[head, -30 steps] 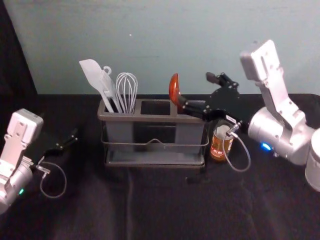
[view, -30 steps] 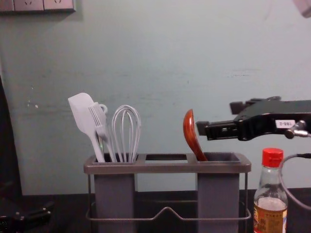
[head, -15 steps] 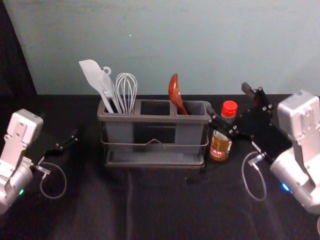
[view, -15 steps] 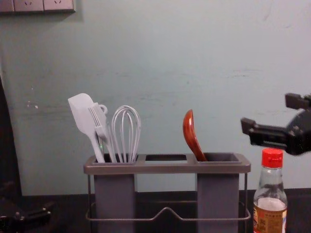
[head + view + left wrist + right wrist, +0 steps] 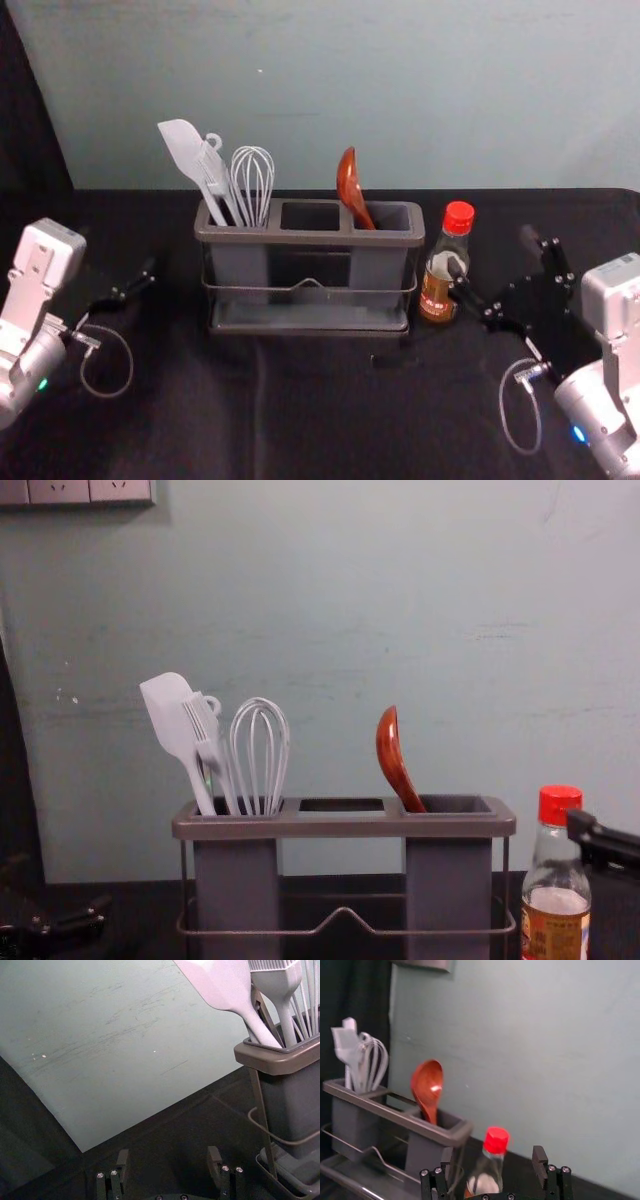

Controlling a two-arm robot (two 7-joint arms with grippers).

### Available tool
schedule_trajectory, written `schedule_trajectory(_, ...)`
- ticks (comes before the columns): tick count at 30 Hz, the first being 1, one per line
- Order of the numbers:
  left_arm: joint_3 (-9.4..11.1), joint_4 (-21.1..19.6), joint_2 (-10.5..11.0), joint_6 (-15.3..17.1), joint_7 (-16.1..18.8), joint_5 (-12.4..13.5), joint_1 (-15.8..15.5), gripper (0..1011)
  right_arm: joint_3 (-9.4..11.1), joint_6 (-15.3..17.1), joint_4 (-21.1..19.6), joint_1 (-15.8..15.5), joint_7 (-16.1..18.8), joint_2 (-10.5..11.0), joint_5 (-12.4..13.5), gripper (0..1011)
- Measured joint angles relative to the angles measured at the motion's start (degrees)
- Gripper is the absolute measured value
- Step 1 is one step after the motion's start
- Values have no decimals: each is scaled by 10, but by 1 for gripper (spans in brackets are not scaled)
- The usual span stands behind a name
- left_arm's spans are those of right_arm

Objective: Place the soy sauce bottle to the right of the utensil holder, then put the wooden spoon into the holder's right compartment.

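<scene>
In the head view my right gripper (image 5: pixel 498 258) stands open to the right of the soy sauce bottle (image 5: pixel 440 290), one finger overlapping the bottle's side; whether they touch I cannot tell. The right wrist view has that gripper (image 5: pixel 492 1170) with its fingers apart and the red-capped bottle (image 5: pixel 496 1141) beyond them. The bottle is upright, just right of the utensil holder (image 5: pixel 310 237). The wooden spoon (image 5: pixel 393 758) leans in the holder's right compartment, bowl up. My left gripper (image 5: pixel 145 280) is parked at the left; the left wrist view has this gripper (image 5: pixel 169 1160) open and holding nothing.
A white spatula (image 5: pixel 190 160), a brush (image 5: pixel 205 730) and a whisk (image 5: pixel 253 180) stand in the holder's left compartment. The middle compartment (image 5: pixel 310 215) is empty. Dark cloth (image 5: pixel 320 410) covers the table, with a wall (image 5: pixel 340 90) behind.
My right gripper has drawn back from above the bottle and beside the spoon, moving right, lower and nearer the body. Spoon and bottle have stayed put; the left arm is still.
</scene>
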Motion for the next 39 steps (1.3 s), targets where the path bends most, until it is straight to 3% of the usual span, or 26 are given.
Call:
schedule_trajectory(8,0,0,0,0,0,0,0,1011,14,19,7,-13,-4,-27,20,1004)
schedule_trajectory(16,0,0,0,0,0,0,0,1011,25,33,18,-19,17,-43,40,1004)
schedule_trajectory(27,0,0,0,0,0,0,0,1011,38,38,21,-21,40,-55,49,1004)
schedule_trajectory(39,0,0,0,0,0,0,0,1011,36,37,21,-21,37,-54,47,1004)
